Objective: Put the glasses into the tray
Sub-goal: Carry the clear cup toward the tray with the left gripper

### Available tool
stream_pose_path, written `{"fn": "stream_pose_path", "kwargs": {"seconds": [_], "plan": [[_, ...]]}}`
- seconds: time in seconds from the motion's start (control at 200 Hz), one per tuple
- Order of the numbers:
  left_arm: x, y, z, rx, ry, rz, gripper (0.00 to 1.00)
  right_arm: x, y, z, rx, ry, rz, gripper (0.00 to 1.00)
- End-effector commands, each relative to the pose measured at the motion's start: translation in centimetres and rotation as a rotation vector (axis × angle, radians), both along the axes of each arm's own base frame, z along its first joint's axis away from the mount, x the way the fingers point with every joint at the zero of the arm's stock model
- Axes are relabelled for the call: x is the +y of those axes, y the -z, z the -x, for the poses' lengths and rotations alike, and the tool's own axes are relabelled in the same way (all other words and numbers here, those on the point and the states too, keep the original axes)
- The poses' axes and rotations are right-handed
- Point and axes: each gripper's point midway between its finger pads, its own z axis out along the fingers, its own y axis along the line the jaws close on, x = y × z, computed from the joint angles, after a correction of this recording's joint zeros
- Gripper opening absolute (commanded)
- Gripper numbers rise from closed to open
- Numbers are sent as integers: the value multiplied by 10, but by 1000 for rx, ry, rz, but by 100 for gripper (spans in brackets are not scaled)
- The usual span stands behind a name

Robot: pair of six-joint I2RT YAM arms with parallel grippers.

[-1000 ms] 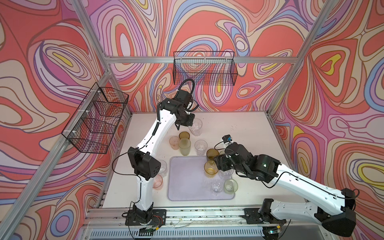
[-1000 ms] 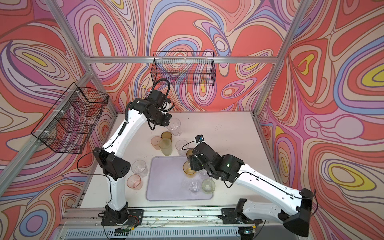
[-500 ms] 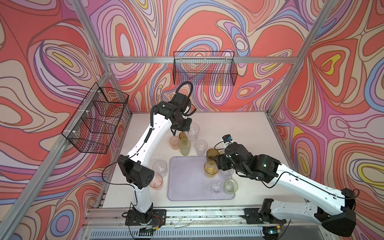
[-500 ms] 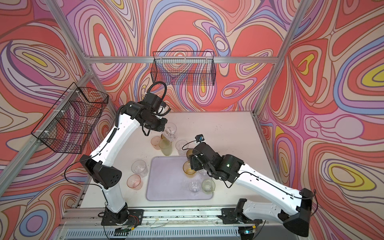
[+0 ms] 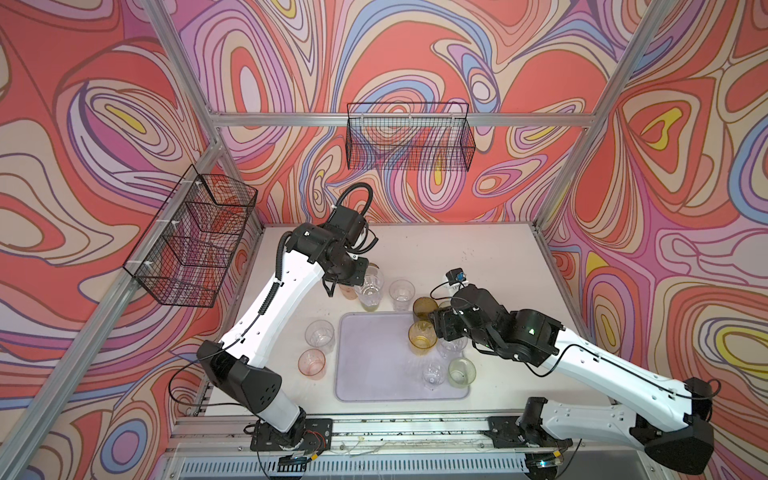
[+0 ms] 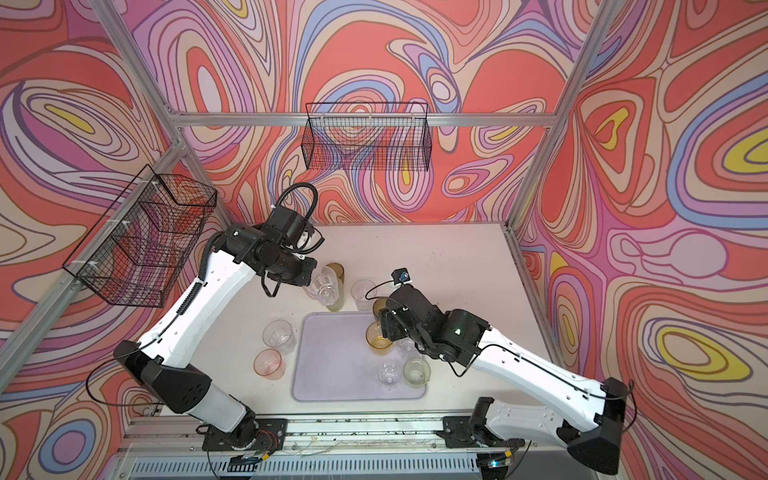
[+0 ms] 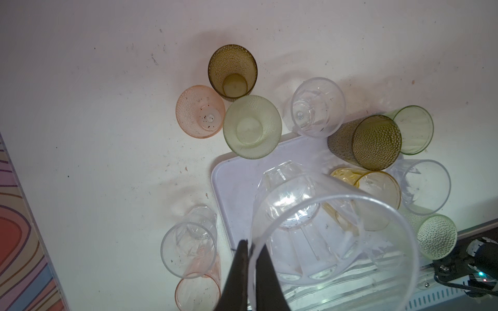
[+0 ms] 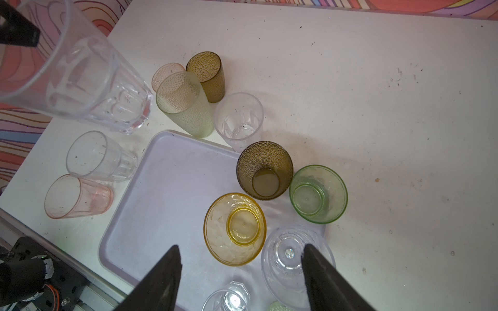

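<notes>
Speckled white bench (image 5: 478,257), lilac tray (image 5: 374,374), swirl-patterned walls (image 5: 415,62), wire baskets (image 5: 409,137). Rim of a clear glass (image 7: 323,229) pinched in left tool (image 7: 252,245); right tool (image 8: 241,249) open above tray.

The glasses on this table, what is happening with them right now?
The left robot arm is putting glasses into the lilac tray. The left gripper is shut on the rim of a clear tumbler, held off the table beyond the tray's far edge. The right gripper is open above the amber glass, which stands in the tray with a few others. Several more, such as the pink glass, stand outside it.
</notes>
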Motion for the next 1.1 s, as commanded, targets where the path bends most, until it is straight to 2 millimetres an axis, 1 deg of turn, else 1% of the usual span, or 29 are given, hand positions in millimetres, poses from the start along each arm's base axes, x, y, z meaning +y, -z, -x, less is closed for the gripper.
{"fn": "stream_pose_path", "kwargs": {"seconds": [0.0, 0.361, 0.596, 0.746, 0.901, 1.092], "plan": [[6, -1, 12, -4, -24, -1, 0, -2, -4, -3, -16, 8, 6, 73], [3, 13, 31, -19, -53, 27, 0, -2, -5, -4, -17, 5, 17, 73], [3, 29, 44, -13, -72, 28, 0, -2, -6, -5, -18, 8, 21, 74], [-1, 45, 52, -2, -75, 26, 0, -3, -5, -5, -16, 11, 24, 73], [-7, 58, 57, 4, -79, 37, 0, -1, -3, -5, -12, 7, 28, 74], [-23, 69, 60, -6, -71, 60, 0, 0, -2, -6, -11, 5, 37, 73]]}}
